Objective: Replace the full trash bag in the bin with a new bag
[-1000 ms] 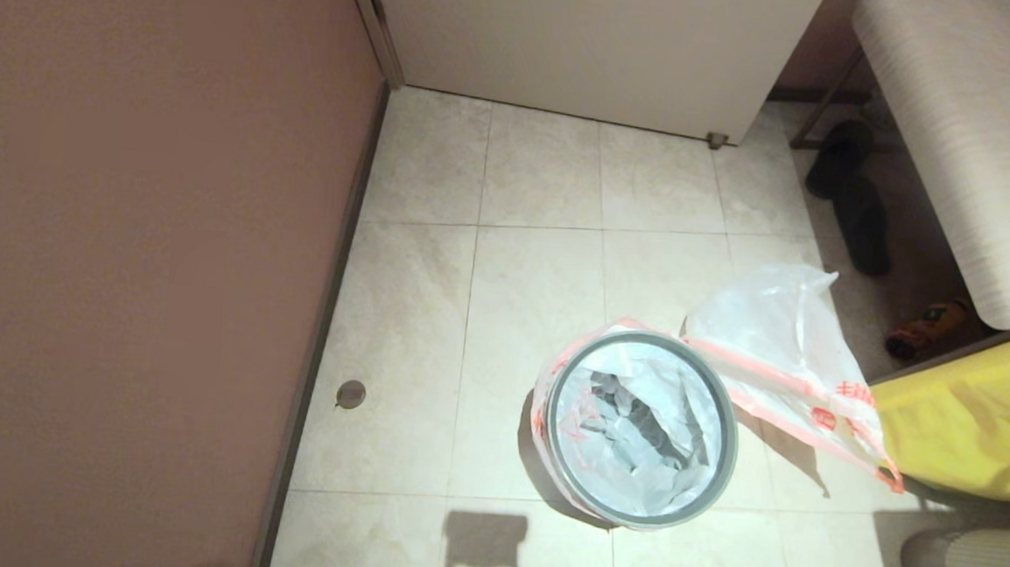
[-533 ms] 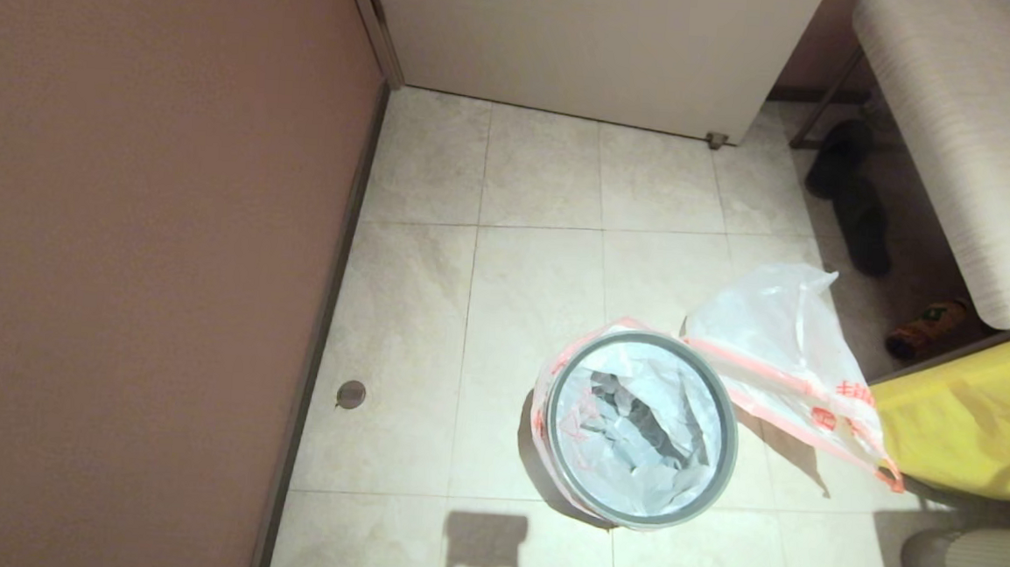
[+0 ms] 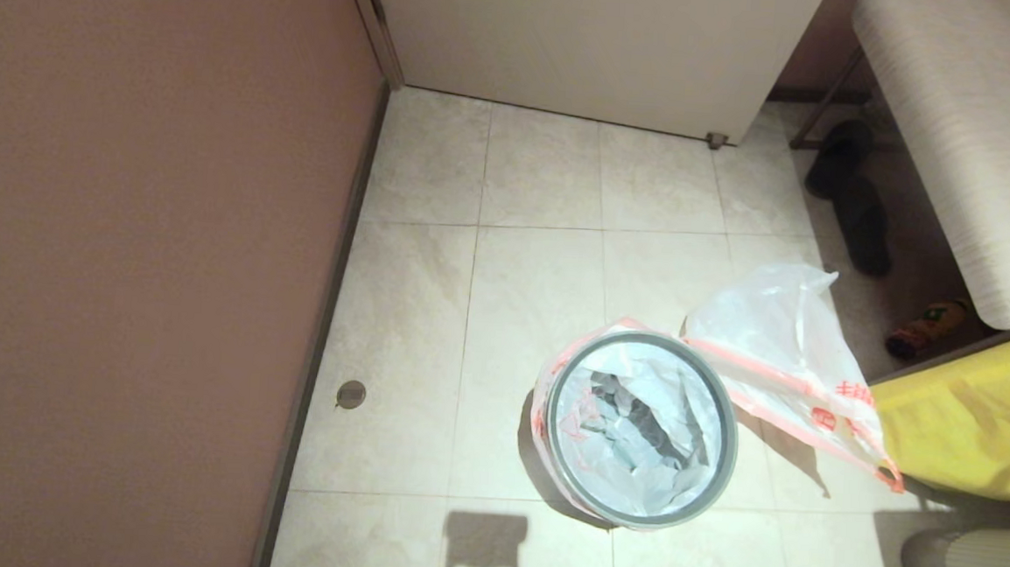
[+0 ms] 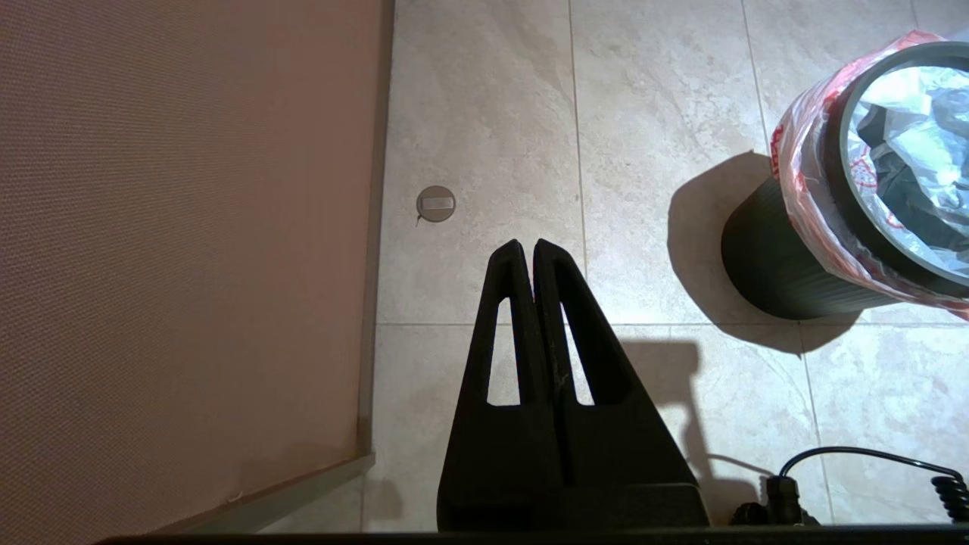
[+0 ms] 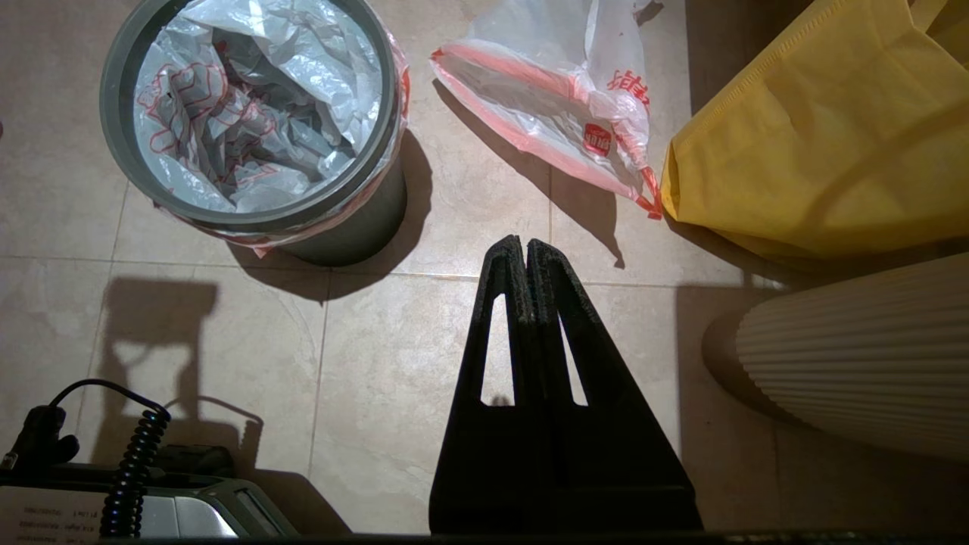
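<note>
I see the bin [image 3: 642, 429] on the tiled floor, lined with a translucent bag [image 5: 250, 113]. Another bag [image 3: 781, 353] lies just right of it. My left gripper [image 4: 534, 246] and right gripper [image 5: 525, 244] hang closed and empty, apart from both.

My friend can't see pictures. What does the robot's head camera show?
A round bin lined with a crumpled white bag stands on a tiled floor. A second white, pink-banded bag lies beside it, against a yellow fabric bag.

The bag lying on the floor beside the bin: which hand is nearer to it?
Right. The right hand hangs shut just short of the bag on the floor; the left hand hangs shut beyond the bin, near the wall.
</note>
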{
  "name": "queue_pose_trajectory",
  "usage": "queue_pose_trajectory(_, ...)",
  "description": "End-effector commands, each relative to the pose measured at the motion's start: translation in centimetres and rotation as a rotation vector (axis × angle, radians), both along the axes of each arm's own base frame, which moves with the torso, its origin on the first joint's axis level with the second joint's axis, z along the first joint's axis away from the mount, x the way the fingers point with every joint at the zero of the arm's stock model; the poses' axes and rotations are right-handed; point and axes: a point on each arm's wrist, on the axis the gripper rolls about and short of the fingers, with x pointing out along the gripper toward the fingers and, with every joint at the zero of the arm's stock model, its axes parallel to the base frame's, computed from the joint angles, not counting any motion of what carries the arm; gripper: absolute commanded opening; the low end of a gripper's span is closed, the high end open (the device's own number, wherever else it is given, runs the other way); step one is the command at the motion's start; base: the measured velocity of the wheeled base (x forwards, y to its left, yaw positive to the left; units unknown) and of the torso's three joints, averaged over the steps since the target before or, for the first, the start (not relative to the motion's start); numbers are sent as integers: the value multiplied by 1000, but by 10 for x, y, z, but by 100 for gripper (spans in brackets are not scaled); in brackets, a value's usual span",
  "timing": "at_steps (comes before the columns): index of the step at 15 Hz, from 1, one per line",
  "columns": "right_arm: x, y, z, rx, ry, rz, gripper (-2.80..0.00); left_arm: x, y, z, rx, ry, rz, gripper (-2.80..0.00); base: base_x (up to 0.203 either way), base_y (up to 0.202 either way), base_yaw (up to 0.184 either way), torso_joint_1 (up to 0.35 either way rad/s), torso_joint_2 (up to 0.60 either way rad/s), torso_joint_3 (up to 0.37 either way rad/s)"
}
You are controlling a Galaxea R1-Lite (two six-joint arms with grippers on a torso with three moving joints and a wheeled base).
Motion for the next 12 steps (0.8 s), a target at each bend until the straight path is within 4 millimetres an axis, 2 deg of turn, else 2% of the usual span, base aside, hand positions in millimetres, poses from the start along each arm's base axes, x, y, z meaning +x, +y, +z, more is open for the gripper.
queue_pose_trajectory(1, 0, 0, 0, 0, 3, 1, -280, 0, 0, 0, -1, 3, 1, -280, 0, 0, 0, 0, 0, 0)
queue_pose_trajectory(12, 1, 0, 1, 33, -7, -12, -280, 0, 0, 0, 1, 3, 0, -280, 0, 0, 0, 0, 0, 0)
